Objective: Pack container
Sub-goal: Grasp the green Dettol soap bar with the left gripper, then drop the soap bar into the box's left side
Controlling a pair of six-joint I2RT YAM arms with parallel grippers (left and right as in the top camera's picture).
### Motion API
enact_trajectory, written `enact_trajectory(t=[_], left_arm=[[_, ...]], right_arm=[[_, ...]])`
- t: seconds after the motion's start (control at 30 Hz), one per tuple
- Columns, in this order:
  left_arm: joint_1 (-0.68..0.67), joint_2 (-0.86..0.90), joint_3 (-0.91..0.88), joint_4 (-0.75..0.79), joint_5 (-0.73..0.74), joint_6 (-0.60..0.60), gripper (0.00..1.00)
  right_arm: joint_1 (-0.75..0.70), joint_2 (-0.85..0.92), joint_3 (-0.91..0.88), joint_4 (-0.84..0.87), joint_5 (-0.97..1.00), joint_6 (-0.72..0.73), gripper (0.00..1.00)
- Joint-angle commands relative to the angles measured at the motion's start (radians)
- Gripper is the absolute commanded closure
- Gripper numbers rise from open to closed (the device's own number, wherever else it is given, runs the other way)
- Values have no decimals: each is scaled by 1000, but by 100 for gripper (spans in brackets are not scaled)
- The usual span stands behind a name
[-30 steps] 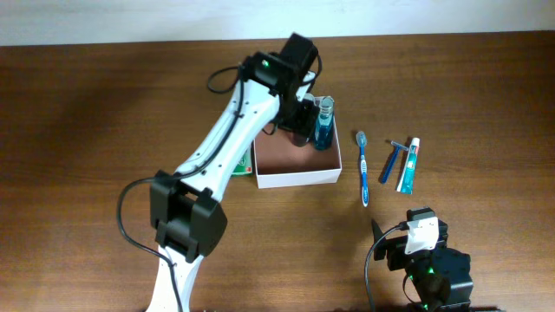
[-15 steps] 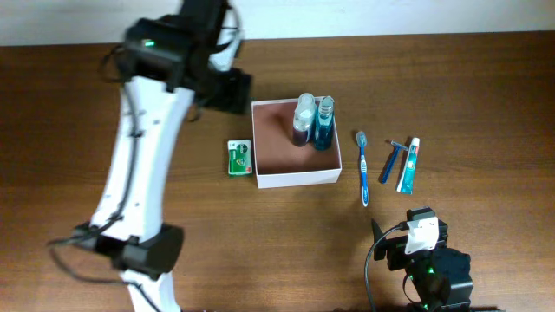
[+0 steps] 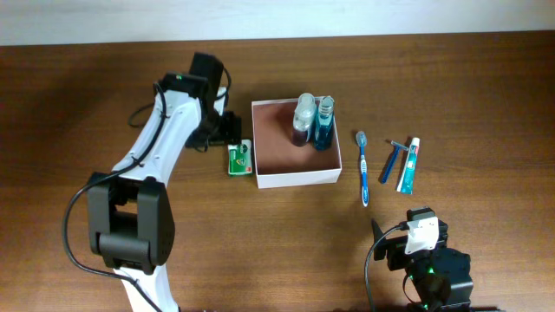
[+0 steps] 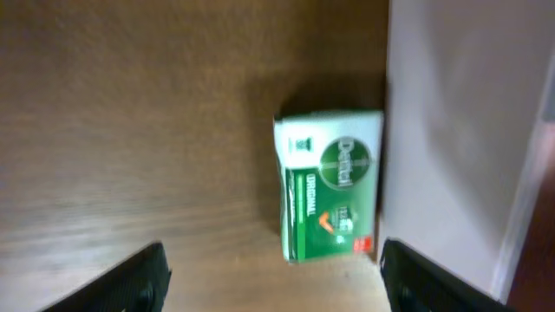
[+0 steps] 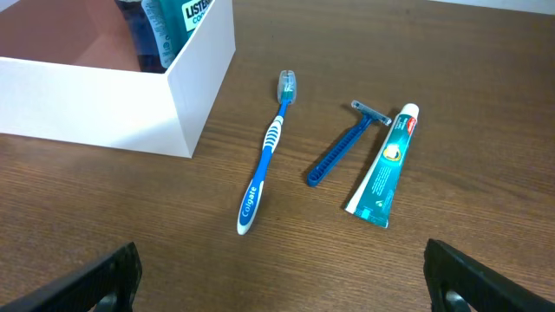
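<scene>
Container [image 3: 299, 178]: a square white box with a pinkish-tan floor, sitting mid-table on the dark wood table [image 3: 78, 95], a little toward the far edge.

Inside, two bottles stand upright and touching in the far right corner: a clear-capped bottle [image 3: 303, 117] of dark liquid and a blue mouthwash bottle [image 3: 324, 123].

A green soap box [image 4: 331, 186] lies flat just beside the container's left wall.

To the right of the container, a blue toothbrush [image 5: 267, 156], a blue razor [image 5: 342, 147] and a toothpaste tube [image 5: 386, 169] lie side by side, each apart from the next.

Left gripper [image 4: 273, 273] hovers above the soap box. Its jaws are released and spread wide, and it grips nothing.

Right gripper [image 5: 286, 286] sits low at the near right of the table. Its jaws are also spread and empty, facing the three loose items.
</scene>
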Motion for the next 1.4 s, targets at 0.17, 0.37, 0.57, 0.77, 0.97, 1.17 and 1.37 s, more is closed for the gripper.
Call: enact_trajectory(t=[0.17,0.37,0.57,0.77,0.97,1.17,1.37], left_arm=[[-69,51,-81,103,37,-28,22],[-113,97,-81,130,29,-30,25],[-113,120,-81,125,7,-70,25],[-113,151,-81,132,-16,-97,26],[-112,185,-80,133,-16,-97,41],[-89,181,-11,39,-16,-100,56],[-65,139,222,-200,-16,-95,57]], right_arm=[[-8,-7,-6,2,-2,-6,1],[-8,-7,-6,2,-2,-6,1],[-8,-7,-6,2,-2,-6,1],[-8,-7,-6,2,-2,-6,2],[-8,-7,-6,2,-2,-6,1],[-8,-7,-6,2,-2,-6,1],[-8,-7,-6,2,-2,-6,1]])
